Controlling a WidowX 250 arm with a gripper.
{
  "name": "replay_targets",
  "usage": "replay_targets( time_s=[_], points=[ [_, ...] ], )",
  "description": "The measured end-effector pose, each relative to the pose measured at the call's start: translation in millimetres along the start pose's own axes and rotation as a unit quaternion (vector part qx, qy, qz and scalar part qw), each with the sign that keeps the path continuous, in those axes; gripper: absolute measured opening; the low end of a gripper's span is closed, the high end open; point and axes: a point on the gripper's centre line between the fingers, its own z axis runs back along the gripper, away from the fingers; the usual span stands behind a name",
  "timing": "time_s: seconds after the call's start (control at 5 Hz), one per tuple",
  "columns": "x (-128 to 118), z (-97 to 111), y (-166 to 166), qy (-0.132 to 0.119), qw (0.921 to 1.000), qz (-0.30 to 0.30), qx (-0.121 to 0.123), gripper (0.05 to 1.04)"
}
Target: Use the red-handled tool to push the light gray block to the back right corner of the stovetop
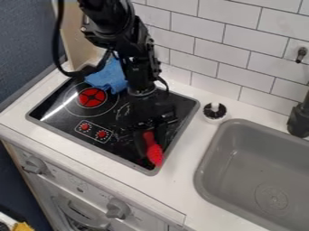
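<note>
The black gripper (151, 143) hangs low over the front right part of the black stove top (54, 108). Right at it is a red brush (155, 154), its wider bristly end pointing toward the stove's front right edge and its narrower part partly covered by the gripper. Whether the brush is held or rests on the glass, I cannot tell. A crumpled blue cloth (109, 77) lies at the stove's back left, behind the red burner mark and partly behind the arm.
A grey sink (232, 135) is set into the counter on the right, with a dark faucet (298, 119) at its far side. Between stove and sink, near the tiled wall, stands a small white and black round item (215, 111). Oven knobs line the front panel below.
</note>
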Motion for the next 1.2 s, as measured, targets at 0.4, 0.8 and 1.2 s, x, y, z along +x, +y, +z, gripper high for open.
replay_targets(
  time_s=[0.4, 0.8, 1.2],
  points=[
    [-13.2, -2.4, -15.9, 0.01, 0.9996, -0.025, -0.01, 0.415],
    [-22.8, -4.3, -39.8, 0.012, 0.9978, -0.061, -0.021, 0.415],
    [-20.0, -4.2, -46.4, 0.006, 0.9978, -0.064, -0.018, 0.415]
  ],
)
